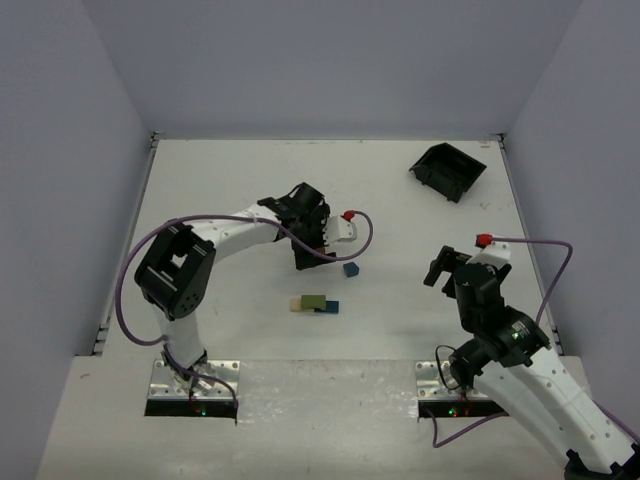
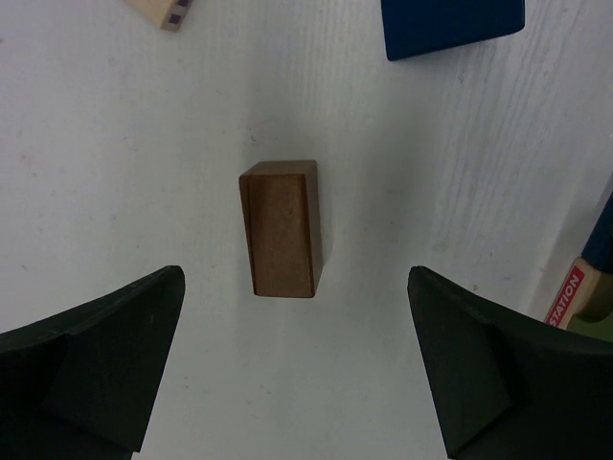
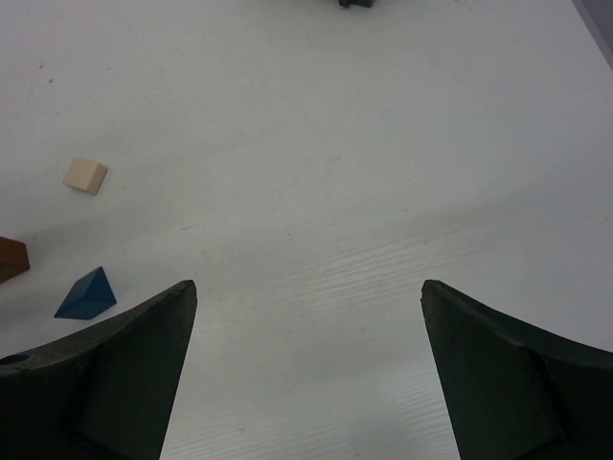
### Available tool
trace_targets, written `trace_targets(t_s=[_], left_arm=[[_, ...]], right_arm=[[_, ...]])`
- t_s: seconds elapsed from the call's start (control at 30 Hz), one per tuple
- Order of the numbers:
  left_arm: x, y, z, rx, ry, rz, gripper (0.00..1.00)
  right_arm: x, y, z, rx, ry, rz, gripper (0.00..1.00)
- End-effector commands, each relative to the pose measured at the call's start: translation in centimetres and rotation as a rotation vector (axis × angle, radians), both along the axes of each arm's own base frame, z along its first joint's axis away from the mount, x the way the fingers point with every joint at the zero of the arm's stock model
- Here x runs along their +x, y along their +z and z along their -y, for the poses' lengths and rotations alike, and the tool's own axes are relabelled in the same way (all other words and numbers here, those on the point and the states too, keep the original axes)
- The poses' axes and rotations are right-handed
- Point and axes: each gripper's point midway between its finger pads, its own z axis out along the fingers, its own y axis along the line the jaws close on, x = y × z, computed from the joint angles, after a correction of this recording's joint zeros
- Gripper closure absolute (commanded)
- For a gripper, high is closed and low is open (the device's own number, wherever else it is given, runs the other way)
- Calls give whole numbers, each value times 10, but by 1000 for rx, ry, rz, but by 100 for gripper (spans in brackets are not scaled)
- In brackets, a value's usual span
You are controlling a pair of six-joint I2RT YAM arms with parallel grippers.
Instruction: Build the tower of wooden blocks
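The wood block tower (image 1: 314, 303) is a low cluster of tan, olive green and dark blue blocks near the table's middle; its edge shows in the left wrist view (image 2: 601, 251). A reddish brown block (image 2: 281, 228) lies flat on the table just ahead of my open, empty left gripper (image 2: 295, 284), roughly centred between the jaws. In the top view the left gripper (image 1: 303, 252) hides that block. A loose dark blue block (image 1: 350, 269) lies right of it (image 2: 450, 24). My right gripper (image 1: 441, 268) is open and empty (image 3: 308, 287), well right of the blocks.
A black plastic bin (image 1: 447, 170) stands at the back right. A small tan block (image 3: 86, 175) lies loose, also seen in the left wrist view (image 2: 163, 10). The right wrist view shows the blue block (image 3: 86, 294) and the brown block (image 3: 11, 259) at its left edge.
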Motion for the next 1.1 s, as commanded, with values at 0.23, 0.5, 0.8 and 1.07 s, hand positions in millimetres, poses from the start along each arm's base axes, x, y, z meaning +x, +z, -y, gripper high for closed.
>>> trace_targets(t_s=[0.23,0.5,0.8,1.07], left_arm=[[10,-33,1,-11,-15,-38,3],[10,-41,1,-14,-8,-47,28],[10,-33,-5,-12,-3,6,68],[7,-12,5,-101,5,21,99]], right_arm=[[-1,7,12,-16,-61,27,1],[-1,7,13,-11,-67,30,1],[-4,8,9,16,-41,30,1],[-2,16,-20,68,123,48,1]])
